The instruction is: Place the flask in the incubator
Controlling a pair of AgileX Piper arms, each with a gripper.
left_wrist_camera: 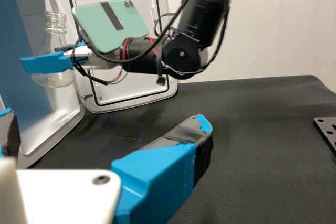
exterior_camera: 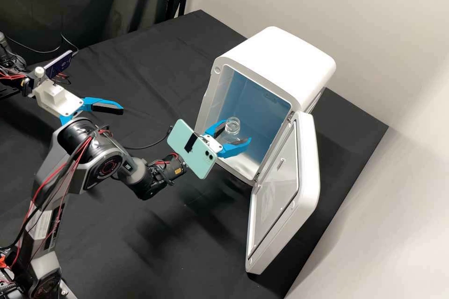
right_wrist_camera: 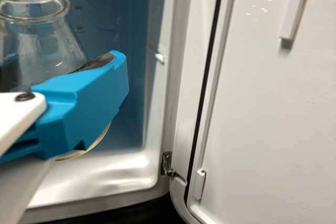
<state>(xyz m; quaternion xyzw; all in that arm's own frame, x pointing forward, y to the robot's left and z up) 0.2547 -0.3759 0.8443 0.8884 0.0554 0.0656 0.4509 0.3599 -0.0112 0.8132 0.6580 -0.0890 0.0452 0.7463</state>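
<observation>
The right gripper (exterior_camera: 235, 133) pinches a clear glass flask (exterior_camera: 232, 127) just inside a white incubator (exterior_camera: 280, 56), its door (exterior_camera: 285, 187) hanging open. Far left, the left gripper (exterior_camera: 105, 106) hovers over the bench, fingers spread.

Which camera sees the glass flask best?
The high view: the flask shows inside the incubator, in the right hand. The right wrist view crops it close up; the left wrist view shows it partly hidden.

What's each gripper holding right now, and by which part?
The right gripper grips the flask by its conical body, below the neck, inside the incubator. The left gripper is open and holds nothing.
</observation>
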